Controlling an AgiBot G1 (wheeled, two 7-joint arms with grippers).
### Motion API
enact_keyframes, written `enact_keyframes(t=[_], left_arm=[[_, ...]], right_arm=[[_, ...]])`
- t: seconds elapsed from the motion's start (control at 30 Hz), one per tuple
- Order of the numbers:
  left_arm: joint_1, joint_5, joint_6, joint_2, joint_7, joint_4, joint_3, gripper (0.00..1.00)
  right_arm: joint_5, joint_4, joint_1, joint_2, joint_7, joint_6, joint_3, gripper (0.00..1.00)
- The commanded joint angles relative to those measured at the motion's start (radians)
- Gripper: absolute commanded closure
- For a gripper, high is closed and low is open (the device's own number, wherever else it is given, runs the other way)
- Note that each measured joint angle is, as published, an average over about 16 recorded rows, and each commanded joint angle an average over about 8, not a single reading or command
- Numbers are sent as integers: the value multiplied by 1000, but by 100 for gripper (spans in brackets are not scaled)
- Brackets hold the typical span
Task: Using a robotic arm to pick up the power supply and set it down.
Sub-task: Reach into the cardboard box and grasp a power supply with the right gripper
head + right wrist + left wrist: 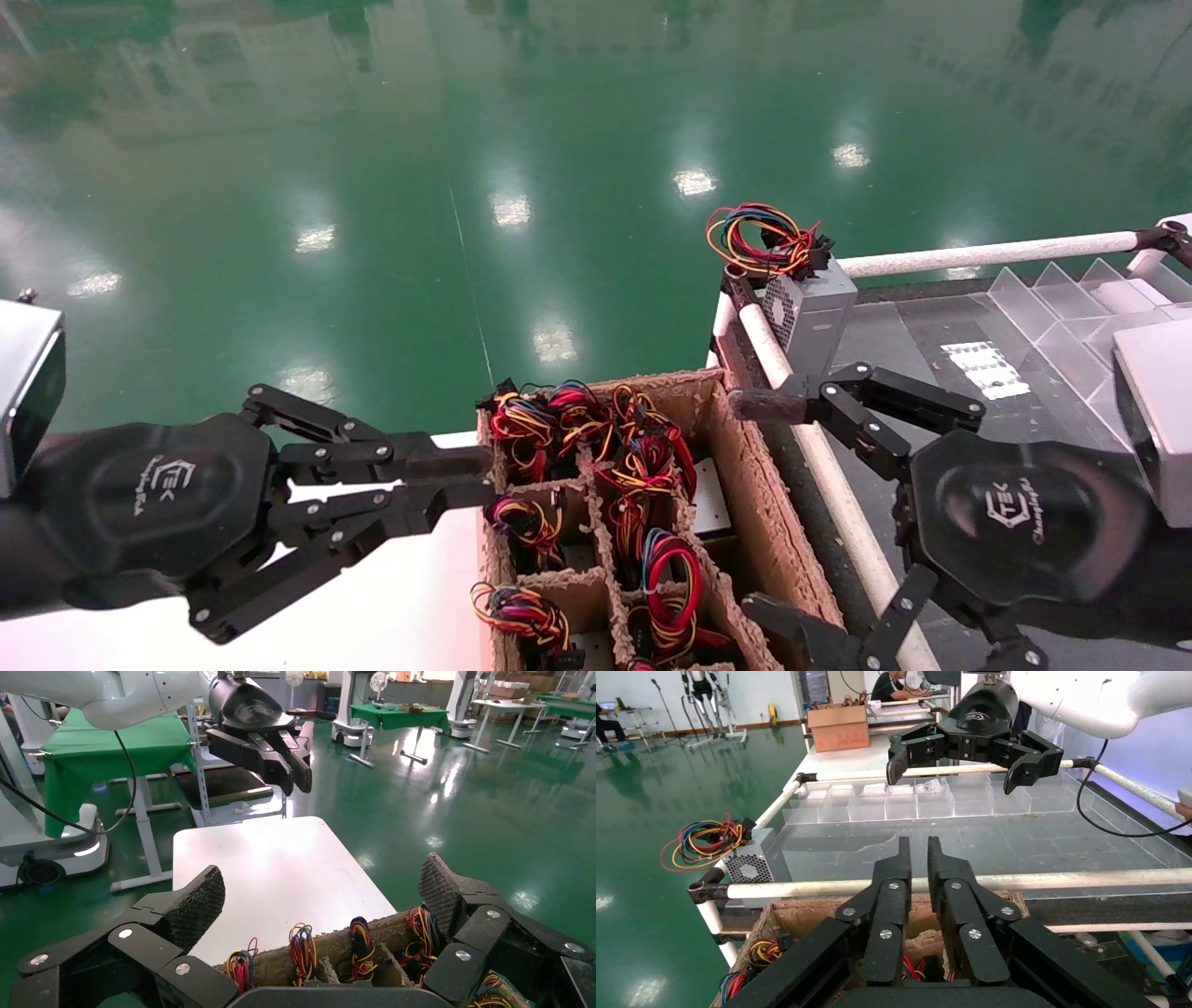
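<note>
Several wire-bundled units fill my divided cardboard box (pixel 745 485); left end effector (pixel 461 475) nearly closed, right end effector (pixel 773 503) wide, both empty.

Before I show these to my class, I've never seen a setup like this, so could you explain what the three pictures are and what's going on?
This is a two-armed robot. One picture looks down from its head; the other two come from cameras on each wrist. The left gripper hovers nearly shut at the edge of a cardboard box, whose compartments hold parts with coloured wire bundles. The right gripper is open wide over the box's other side. Neither holds anything. One grey power supply, coloured wires coiled on top, stands at the corner of a railed work table. Clear plastic dividers sit farther along it. A white table is beside the box.
</note>
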Motion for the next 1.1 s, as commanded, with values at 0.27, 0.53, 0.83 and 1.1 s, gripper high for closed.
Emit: enact_keyframes(t=[0.27, 0.53, 0.83, 1.1], left_arm=[[0, 0, 0, 0, 0, 0, 0, 52], [0, 0, 0, 0, 0, 0, 0, 0], [0, 0, 0, 0, 0, 0, 0, 0], [0, 0, 0, 0, 0, 0, 1, 0]], right_arm=[[-82, -20, 10, -15, -36, 57, -14, 0], [-206, -94, 59, -60, -25, 116, -68, 0], [-434, -245, 218, -169, 29, 140, -194, 0], [-641, -435, 368, -312, -38, 164, -302, 0]])
